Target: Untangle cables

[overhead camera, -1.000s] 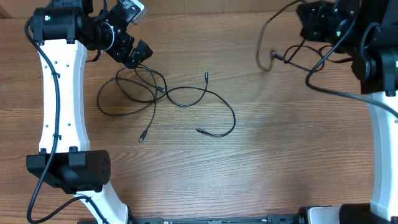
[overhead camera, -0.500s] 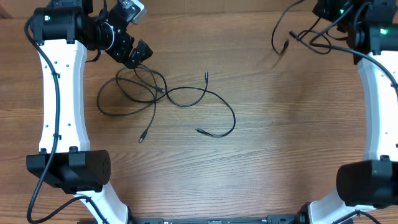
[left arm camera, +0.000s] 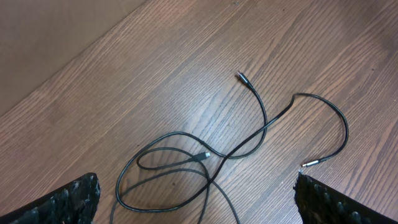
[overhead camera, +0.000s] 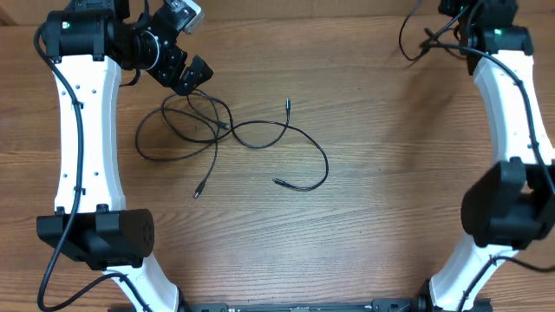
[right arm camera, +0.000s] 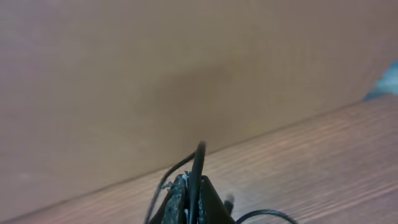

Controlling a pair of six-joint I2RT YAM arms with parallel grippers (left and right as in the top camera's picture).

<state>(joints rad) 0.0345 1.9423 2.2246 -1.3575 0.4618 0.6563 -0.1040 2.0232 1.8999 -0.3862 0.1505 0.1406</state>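
Left gripper (overhead camera: 192,76) hangs spread over the cables (overhead camera: 234,139); right gripper (right arm camera: 189,199), cropped at overhead's top right, pinches a cable (right arm camera: 198,158).

Bright even light w/ soft shadows; pale glare on table (left arm camera: 186,115), left wrist view; right wrist view blurry.

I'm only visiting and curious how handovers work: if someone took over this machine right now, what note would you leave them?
Left gripper: jaws open, holding nothing, above the looped cables on the left half of the table.
Right gripper: jaws shut on one cable, lifted at the far right corner.
Done: that cable is away from the pile.
Left: the looped cables cross each other in loose coils; pull them apart and lay them out separately.
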